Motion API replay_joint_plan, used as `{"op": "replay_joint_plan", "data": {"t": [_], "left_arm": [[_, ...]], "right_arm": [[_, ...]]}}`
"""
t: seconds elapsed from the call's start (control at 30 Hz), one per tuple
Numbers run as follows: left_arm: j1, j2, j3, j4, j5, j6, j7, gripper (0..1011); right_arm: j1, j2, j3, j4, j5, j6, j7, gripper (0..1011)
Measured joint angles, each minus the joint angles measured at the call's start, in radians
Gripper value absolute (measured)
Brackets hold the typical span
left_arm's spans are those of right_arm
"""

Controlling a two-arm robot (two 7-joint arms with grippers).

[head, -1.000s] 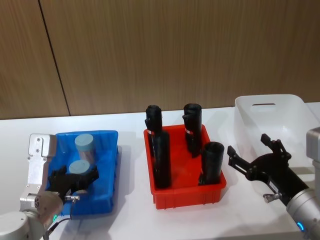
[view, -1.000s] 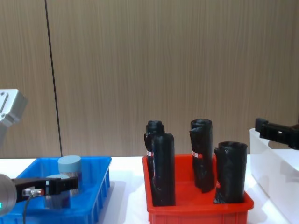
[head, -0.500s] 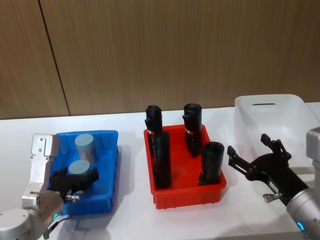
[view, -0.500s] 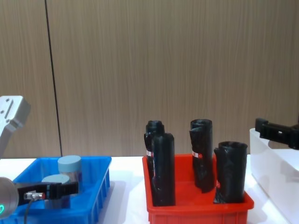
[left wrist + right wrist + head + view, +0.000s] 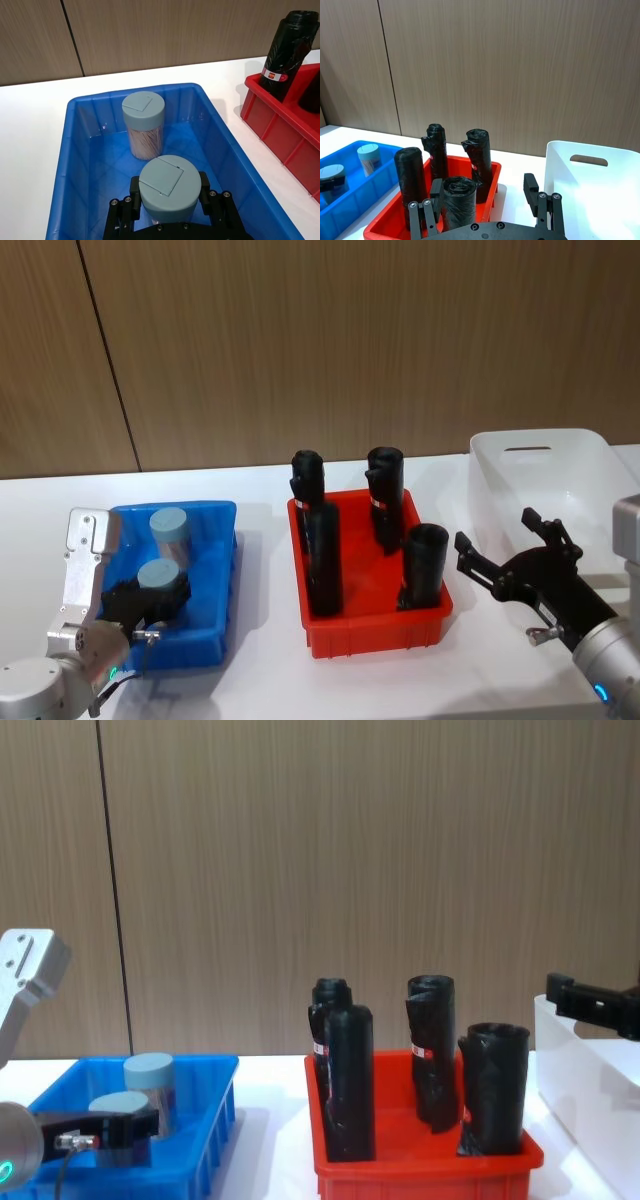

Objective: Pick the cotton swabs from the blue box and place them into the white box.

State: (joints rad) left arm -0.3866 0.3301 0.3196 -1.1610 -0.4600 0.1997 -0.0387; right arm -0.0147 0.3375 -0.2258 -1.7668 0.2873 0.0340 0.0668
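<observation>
— Now that my left end effector [image 5: 153,595] has drawn its fingers in against the near tub of cotton swabs [image 5: 169,184], I judge the grasp made; a second ago they splayed wide.
— Where's the tub?
— Still seated by the front edge of the blue box [image 5: 215,645], second tub [image 5: 169,529] behind it. Lifting comes next. My right end effector [image 5: 490,526] hangs spread and empty before the white box [image 5: 590,455].
</observation>
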Motion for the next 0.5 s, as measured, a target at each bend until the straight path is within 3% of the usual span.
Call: {"op": "replay_joint_plan", "data": {"t": [0.27,0.5], "left_arm": [[0.019,0.011,-0.002,-0.037,0.022,-0.017,-0.001,669],[0.050,0.037,-0.011,-0.111,0.046,-0.031,-0.036,669]], "right_arm": [[0.000,0.000,0.000,0.000,0.000,0.000,0.000,1002],[0.000,0.000,0.000,0.000,0.000,0.000,0.000,1002]]}}
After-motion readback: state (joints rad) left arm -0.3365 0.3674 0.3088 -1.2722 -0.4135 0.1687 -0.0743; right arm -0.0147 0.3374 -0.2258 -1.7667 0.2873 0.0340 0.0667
